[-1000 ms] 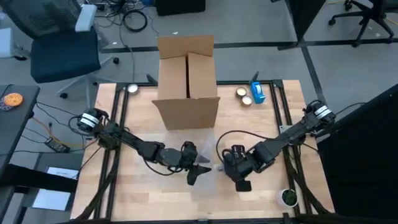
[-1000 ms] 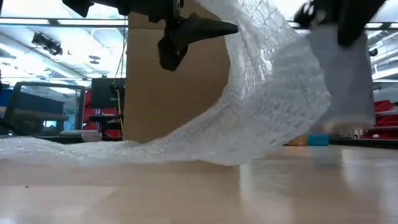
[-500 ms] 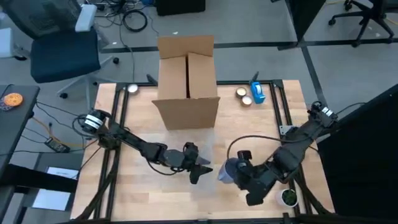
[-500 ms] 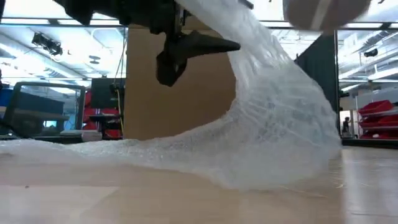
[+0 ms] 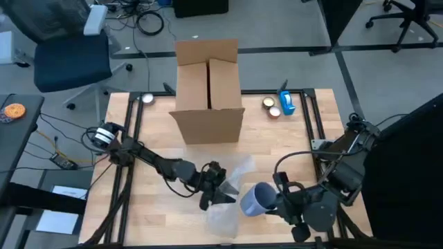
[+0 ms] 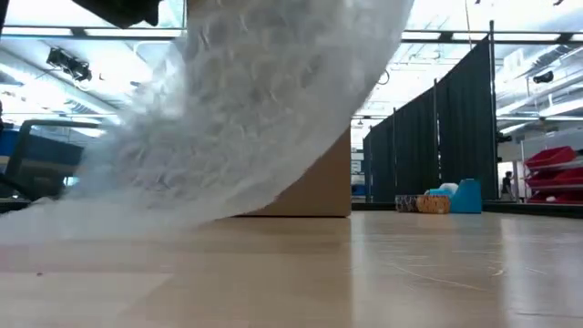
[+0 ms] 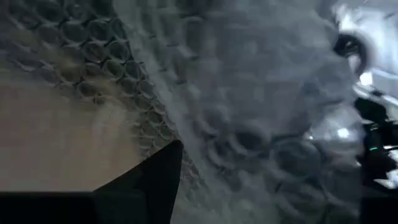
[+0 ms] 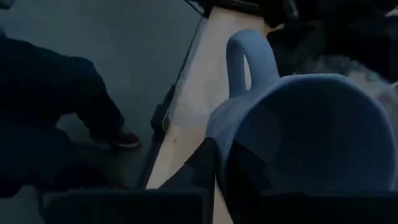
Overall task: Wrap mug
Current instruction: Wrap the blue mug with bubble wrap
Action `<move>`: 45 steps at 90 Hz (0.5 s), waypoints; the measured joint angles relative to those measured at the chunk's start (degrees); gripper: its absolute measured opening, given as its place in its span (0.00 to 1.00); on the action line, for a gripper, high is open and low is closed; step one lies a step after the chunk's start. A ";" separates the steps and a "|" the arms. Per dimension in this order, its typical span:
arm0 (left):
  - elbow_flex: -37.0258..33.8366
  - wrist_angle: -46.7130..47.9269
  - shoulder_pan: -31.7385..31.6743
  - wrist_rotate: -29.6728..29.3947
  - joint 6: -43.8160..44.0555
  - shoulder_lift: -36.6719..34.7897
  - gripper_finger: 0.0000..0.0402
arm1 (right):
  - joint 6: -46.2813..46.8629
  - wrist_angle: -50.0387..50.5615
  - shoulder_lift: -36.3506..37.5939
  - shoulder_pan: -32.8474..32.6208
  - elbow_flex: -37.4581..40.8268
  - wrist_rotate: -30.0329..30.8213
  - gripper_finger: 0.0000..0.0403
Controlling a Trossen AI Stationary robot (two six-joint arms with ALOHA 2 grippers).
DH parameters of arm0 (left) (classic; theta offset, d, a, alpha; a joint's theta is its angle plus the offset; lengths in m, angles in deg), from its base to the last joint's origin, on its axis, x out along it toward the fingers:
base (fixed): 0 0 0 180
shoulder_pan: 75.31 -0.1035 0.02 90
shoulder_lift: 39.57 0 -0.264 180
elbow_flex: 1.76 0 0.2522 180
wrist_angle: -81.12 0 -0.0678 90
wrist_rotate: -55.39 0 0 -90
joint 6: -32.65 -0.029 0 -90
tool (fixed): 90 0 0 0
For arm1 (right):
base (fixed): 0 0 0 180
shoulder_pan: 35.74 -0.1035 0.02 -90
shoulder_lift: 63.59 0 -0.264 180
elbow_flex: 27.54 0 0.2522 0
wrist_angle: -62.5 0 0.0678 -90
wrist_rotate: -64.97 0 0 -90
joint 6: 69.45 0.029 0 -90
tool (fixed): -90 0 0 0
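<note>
The blue mug (image 5: pixel 254 199) is clamped by the right gripper (image 5: pixel 271 202), the bubble wrap (image 5: pixel 232 190) pinched by the left gripper (image 5: pixel 220 194), so a slack sheet could slip free before being wrapped.

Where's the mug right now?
In the high view the blue mug is near the table's front edge, right of centre, held by the right gripper, just right of the bubble wrap.

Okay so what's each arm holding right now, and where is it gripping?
Right pincer clamps the blue mug by its rim. Left pincer holds the bubble wrap lifted; exact grip point unclear.
</note>
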 joint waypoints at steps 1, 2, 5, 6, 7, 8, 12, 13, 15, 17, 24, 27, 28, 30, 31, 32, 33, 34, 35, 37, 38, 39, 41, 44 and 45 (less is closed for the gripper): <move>0.00 0.73 -0.01 -0.46 0.01 0.00 0.49 | 0.13 0.03 0.00 -0.03 0.00 0.11 0.00; -0.01 1.51 -0.03 -1.00 0.02 0.00 0.49 | 0.17 0.06 0.00 -0.06 0.00 0.21 0.00; 0.00 3.88 -0.05 -2.82 0.03 0.00 0.49 | 0.22 0.06 0.00 -0.07 0.00 0.40 0.00; 0.00 4.60 -0.06 -3.41 0.02 0.00 0.49 | 0.23 0.04 0.00 -0.07 0.00 0.43 0.00; 0.00 5.41 -0.06 -4.09 0.04 0.00 0.49 | 0.23 0.03 0.00 -0.07 0.00 0.46 0.00; 0.00 6.20 -0.06 -4.71 0.07 0.00 0.49 | 0.23 0.00 0.00 -0.07 0.00 0.48 0.00; -0.02 8.84 -0.06 -6.68 0.76 0.02 0.50 | 0.32 -0.04 0.00 -0.07 0.00 0.53 0.00; -0.02 9.32 -0.07 -7.10 1.12 0.02 0.50 | 0.44 -0.03 0.00 -0.07 0.00 0.55 0.00; -0.02 10.05 -0.08 -7.78 1.84 0.03 0.50 | 0.66 -0.02 0.00 -0.07 0.00 0.55 0.00; -0.02 10.46 -0.10 -8.09 2.85 0.04 0.50 | 0.71 -0.02 0.00 -0.07 0.00 0.53 0.00; -0.02 9.44 -0.08 -8.28 4.22 0.07 0.53 | 0.71 -0.03 -0.02 -0.07 0.00 0.58 0.00; -0.02 8.25 -0.08 -8.30 4.41 0.06 0.55 | 0.73 -0.03 -0.02 -0.07 0.00 0.64 0.00; -0.02 7.79 -0.08 -8.30 4.44 0.05 0.56 | 0.73 -0.04 -0.02 -0.07 0.00 0.66 0.00; -0.02 6.84 -0.06 -8.30 4.57 0.04 0.57 | 0.73 -0.07 -0.02 -0.01 0.00 0.69 0.00; -0.02 6.32 -0.06 -8.28 4.61 0.06 0.58 | 0.72 -0.09 -0.02 0.04 0.00 0.69 0.00; -0.02 5.84 -0.06 -8.27 4.64 0.06 0.59 | 0.73 -0.09 -0.02 0.05 0.00 0.69 0.00; -0.02 5.45 -0.04 -8.27 4.68 0.05 0.59 | 0.73 -0.09 -0.02 0.06 0.00 0.68 0.00; -0.02 4.98 -0.04 -8.26 4.75 0.06 0.60 | 0.73 -0.09 -0.02 0.06 0.00 0.67 0.00; -0.02 4.51 -0.04 -8.25 4.84 0.07 0.61 | 0.73 -0.09 -0.02 0.08 0.00 0.66 0.00; -0.02 3.66 -0.05 -8.23 5.16 0.07 0.63 | 0.73 -0.09 -0.02 0.09 0.00 0.66 0.00; -0.02 3.22 -0.06 -8.19 5.33 0.07 0.64 | 0.72 -0.09 -0.02 0.09 0.00 0.67 0.00; -0.02 2.96 -0.12 -8.15 5.55 0.07 0.64 | 0.71 -0.09 -0.02 0.09 0.00 0.69 0.00; -0.02 2.49 -0.22 -8.06 5.81 0.05 0.66 | 0.70 -0.10 -0.03 0.11 0.00 0.69 0.00; -0.02 1.75 -0.39 -8.08 6.21 0.04 0.69 | 0.66 -0.13 -0.04 0.11 0.00 0.71 0.00; -0.01 1.54 -0.48 -8.05 6.34 0.04 0.70 | 0.64 -0.13 -0.02 0.11 0.00 0.71 0.00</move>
